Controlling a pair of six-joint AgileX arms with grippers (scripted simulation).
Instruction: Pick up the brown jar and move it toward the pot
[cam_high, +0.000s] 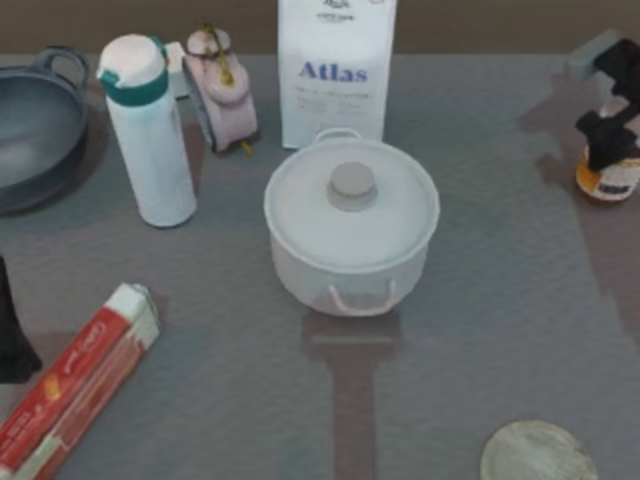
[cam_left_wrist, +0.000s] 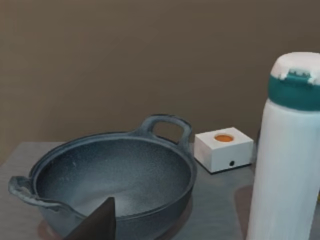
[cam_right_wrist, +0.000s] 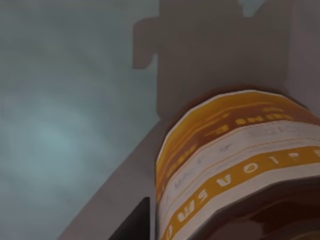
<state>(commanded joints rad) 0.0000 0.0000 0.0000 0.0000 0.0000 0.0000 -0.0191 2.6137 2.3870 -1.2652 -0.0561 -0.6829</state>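
The brown jar (cam_high: 607, 182), with its white-and-orange label, is at the far right of the table, towards the back. My right gripper (cam_high: 610, 148) comes down over its top and is shut on it. In the right wrist view the brown jar (cam_right_wrist: 235, 165) fills the near side, with one dark finger (cam_right_wrist: 135, 222) close against its label and the table and shadows beyond. The pot (cam_high: 350, 225), large, white and lidded with a grey-beige knob, stands mid-table, well to the left of the jar. My left gripper (cam_high: 12, 335) is parked at the left edge, open and holding nothing.
A dark grey pan (cam_high: 35, 130) sits at the back left. Beside it stand a tall white bottle (cam_high: 150, 130), a pink clock-like object (cam_high: 225, 90) and an Atlas carton (cam_high: 335, 70) right behind the pot. A red box (cam_high: 75, 390) lies front left, a silver disc (cam_high: 538, 455) front right.
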